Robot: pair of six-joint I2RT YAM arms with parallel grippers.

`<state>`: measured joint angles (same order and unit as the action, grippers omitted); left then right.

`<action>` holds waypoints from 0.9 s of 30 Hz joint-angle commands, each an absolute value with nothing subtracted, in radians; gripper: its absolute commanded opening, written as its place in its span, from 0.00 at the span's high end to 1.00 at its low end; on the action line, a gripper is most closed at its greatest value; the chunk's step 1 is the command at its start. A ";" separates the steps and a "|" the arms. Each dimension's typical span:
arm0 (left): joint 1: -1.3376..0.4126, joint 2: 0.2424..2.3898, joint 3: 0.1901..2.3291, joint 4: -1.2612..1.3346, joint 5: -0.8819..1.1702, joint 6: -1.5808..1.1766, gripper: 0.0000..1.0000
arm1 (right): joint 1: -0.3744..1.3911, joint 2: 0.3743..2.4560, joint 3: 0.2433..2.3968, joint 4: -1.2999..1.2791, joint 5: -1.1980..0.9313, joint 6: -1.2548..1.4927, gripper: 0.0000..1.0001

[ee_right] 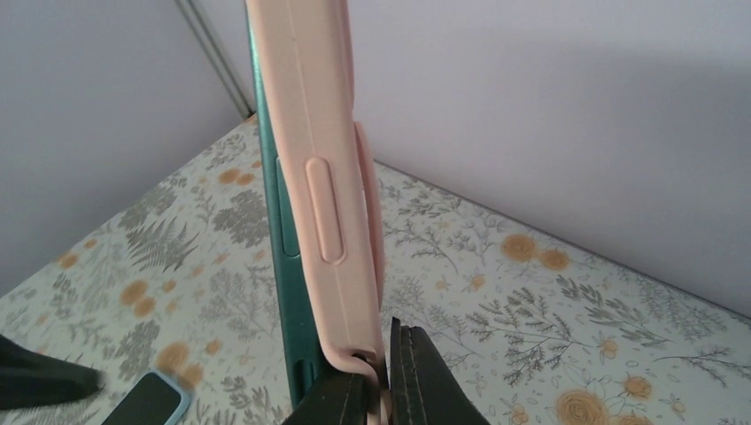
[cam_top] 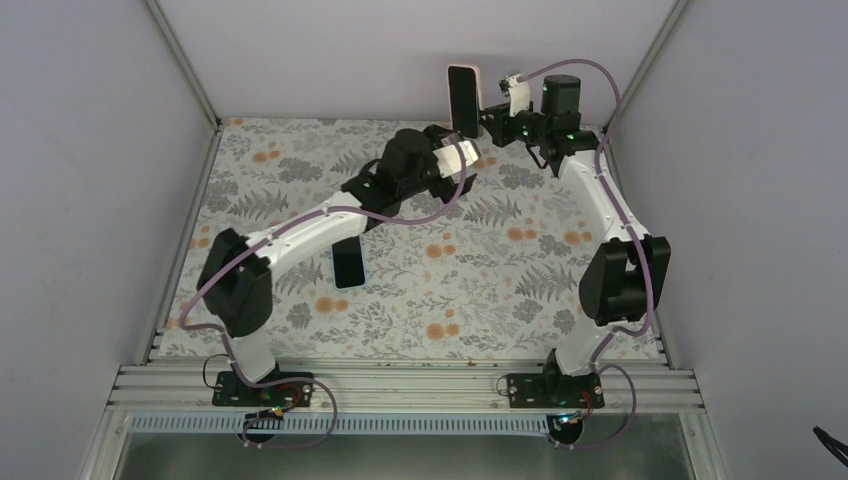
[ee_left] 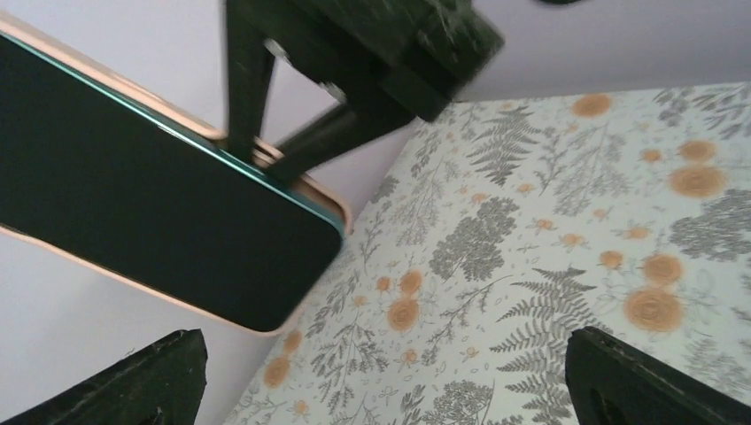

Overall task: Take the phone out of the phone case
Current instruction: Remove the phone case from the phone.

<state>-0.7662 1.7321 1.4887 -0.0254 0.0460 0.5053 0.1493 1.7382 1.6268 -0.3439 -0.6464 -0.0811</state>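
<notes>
Top external shows the surface [cam_top: 520, 290] walled on three sides. Above its far edge the right claw [cam_top: 489, 120] clenches the pink phone case [ee_right: 319, 177] upright, phone [cam_top: 462, 100] inside. The left claw [ee_left: 381, 376] hangs released just beside it. Both wrist views reveal the phone's teal rim. A second handset [cam_top: 348, 263] lies under the left arm [cam_top: 300, 235], toward the left edge.

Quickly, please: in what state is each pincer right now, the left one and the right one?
Left pincer: open, holding nothing.
Right pincer: closed on the pink rubber phone case, which holds the teal-edged black phone.
</notes>
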 commanded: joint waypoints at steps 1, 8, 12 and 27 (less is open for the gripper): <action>-0.770 1.819 1.555 0.152 -0.086 0.467 0.00 | 0.176 1.751 1.716 -0.261 -0.583 0.002 0.96; -0.769 1.920 1.650 0.204 -0.186 0.434 0.00 | 0.194 1.765 1.713 -0.268 -0.596 -0.001 0.97; -0.769 1.946 1.680 0.221 -0.234 0.440 0.00 | 0.202 1.772 1.717 -0.268 -0.596 -0.003 0.97; -0.764 1.970 1.611 0.328 -0.343 0.488 0.02 | 0.214 1.755 1.712 -0.270 -0.571 -0.014 0.97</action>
<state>-0.7677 1.9842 1.6436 0.2447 -0.2813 0.4664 0.2039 1.7813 1.6806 -0.3309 -0.5705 -0.0216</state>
